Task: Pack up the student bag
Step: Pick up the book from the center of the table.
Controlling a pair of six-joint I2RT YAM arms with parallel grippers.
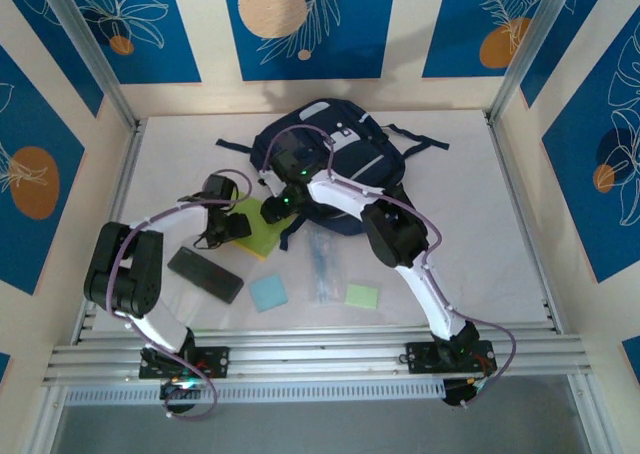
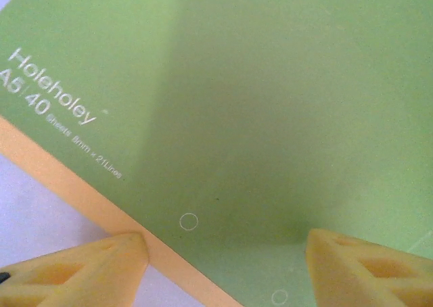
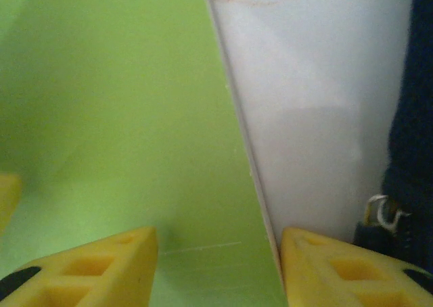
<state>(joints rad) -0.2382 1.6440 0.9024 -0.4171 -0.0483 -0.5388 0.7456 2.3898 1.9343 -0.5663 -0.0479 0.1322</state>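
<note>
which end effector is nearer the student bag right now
Right. The right end effector is at the student bag's near-left edge, over the green notebook's edge; the left end effector is farther left, over the notebook.

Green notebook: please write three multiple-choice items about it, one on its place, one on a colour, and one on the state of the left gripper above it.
1. Where does the green notebook lie?
A. on the table beside the student bag
B. inside the bag
C. on top of the bag

2. Which colour is its spine strip?
A. black
B. orange
C. red

3. How is the left gripper over it?
A. shut on it
B. shut, empty
C. open

Answers:
1 A, the top view shows it flat on the white table.
2 B, the left wrist view shows an orange band along the cover's edge.
3 C, its jaws stand apart above the cover.
</note>
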